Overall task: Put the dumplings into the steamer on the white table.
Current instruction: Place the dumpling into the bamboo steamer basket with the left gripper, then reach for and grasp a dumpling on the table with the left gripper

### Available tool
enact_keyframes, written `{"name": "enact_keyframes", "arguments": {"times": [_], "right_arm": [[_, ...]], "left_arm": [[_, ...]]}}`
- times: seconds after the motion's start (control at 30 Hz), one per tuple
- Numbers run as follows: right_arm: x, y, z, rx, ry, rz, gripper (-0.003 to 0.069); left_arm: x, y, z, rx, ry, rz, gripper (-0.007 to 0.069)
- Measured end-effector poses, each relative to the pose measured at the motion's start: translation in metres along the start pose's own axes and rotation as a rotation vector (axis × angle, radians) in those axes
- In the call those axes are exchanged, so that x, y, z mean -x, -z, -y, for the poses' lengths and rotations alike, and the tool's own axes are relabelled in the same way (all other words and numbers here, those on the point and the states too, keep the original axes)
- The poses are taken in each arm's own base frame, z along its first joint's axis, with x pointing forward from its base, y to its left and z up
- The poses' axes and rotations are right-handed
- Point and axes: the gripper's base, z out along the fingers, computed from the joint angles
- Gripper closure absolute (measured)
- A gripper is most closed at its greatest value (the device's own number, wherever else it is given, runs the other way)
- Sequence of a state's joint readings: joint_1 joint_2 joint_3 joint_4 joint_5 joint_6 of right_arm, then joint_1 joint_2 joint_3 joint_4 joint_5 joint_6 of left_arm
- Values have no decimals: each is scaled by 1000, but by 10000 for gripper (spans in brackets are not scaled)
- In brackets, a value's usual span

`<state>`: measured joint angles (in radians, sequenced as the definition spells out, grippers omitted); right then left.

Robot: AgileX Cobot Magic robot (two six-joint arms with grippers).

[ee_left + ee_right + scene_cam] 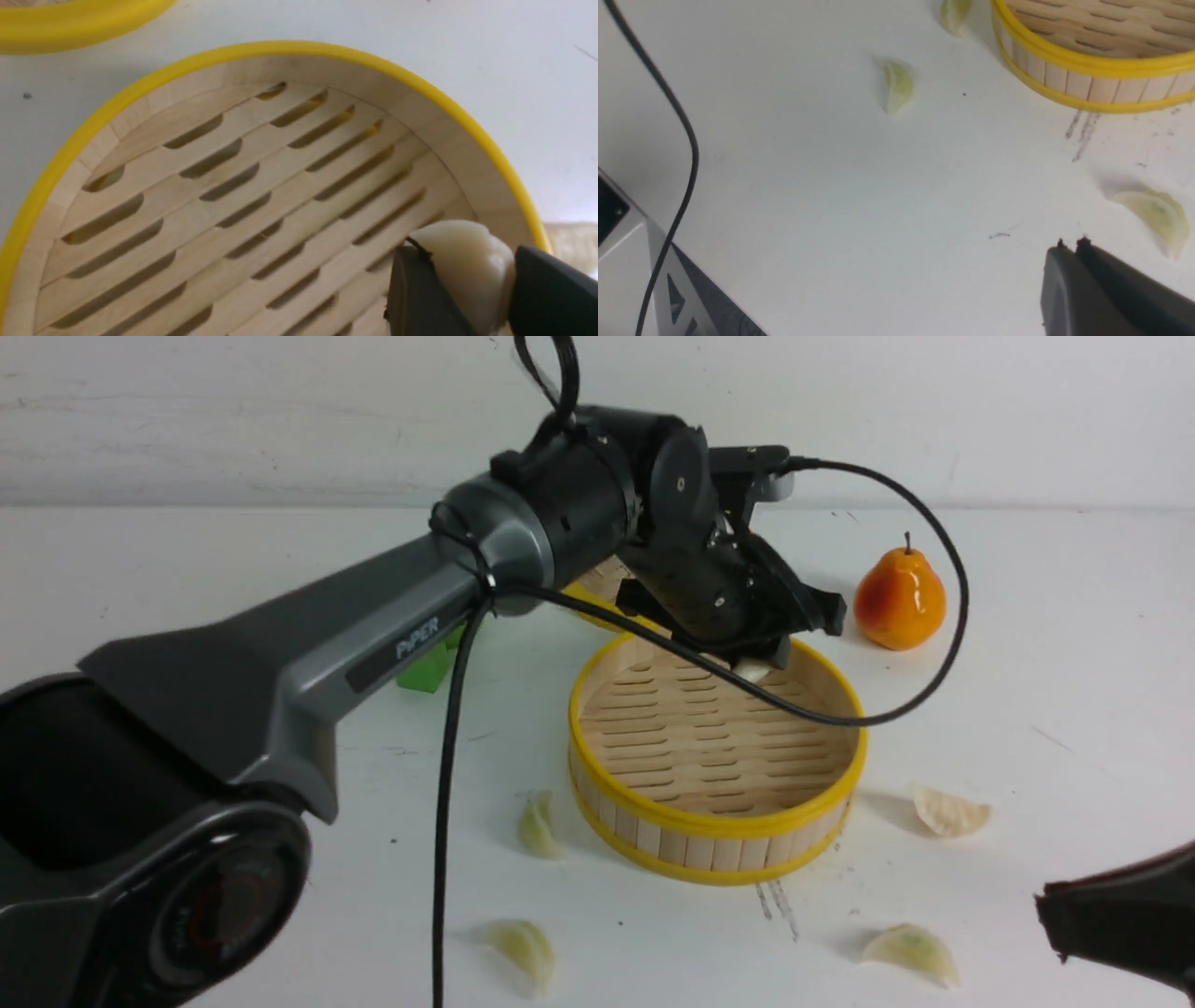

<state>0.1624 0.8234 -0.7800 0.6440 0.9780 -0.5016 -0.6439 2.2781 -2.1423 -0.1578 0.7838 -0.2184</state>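
Left gripper [467,268] over far-right part of steamer [709,821], jaws pinching pale dumpling [458,242] above slatted floor. Right gripper [1070,249] high at near right, jaws pressed together, holding nothing.

Four more on white table [1027,709] around steamer:
- left dumpling [540,826]
- near-left dumpling [525,947]
- right dumpling [950,812]
- near-right dumpling [910,952]

Table matte white, small specks, dark scuffs [775,905] just in front of steamer. Yellow-rimmed lid [590,605] behind steamer, mostly hidden by arm. Orange pear [899,597] far right. Green block [428,667] left. White wall [280,411] behind.
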Motion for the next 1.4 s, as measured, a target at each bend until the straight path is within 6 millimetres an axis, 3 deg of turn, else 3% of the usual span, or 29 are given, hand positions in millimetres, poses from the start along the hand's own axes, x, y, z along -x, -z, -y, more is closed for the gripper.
{"name": "enact_keyframes", "arguments": {"times": [0.23, 0.33, 0.53, 0.63, 0.8, 0.87, 1.0, 1.17, 1.3, 1.37, 1.4], "right_arm": [[-14, 23, -3, -128, 17, 10, 636], [-18, 28, -2, -176, 18, 12, 634], [-19, 30, 0, -199, 20, 7, 627], [-18, 30, 0, -201, 20, 12, 625], [-16, 30, 1, -209, 21, 39, 618], [-14, 30, 1, -214, 21, 58, 618], [-10, 31, 1, -216, 17, 102, 617], [-6, 31, 0, -207, 5, 148, 617], [-5, 31, -1, -187, -10, 165, 617], [-4, 31, -3, -165, -26, 173, 614], [-4, 31, -3, -163, -27, 173, 614]], "left_arm": [[-16, -49, -17, 46, 19, 8, 385], [-21, -57, -20, 56, 18, -7, 374], [-20, -51, -19, 59, 17, -20, 183], [-13, -31, -14, 64, 11, -36, 104], [14, 50, 1, 91, -42, 16, 66], [24, 96, 6, 124, -74, 48, 71], [25, 158, 4, 242, -118, 18, 96], [14, 190, -4, 323, -129, -36, 134], [-6, 192, -18, 345, -102, -109, 152], [-32, 186, -41, 366, -37, -218, 160], [-31, 188, -41, 365, -37, -215, 160]]}}
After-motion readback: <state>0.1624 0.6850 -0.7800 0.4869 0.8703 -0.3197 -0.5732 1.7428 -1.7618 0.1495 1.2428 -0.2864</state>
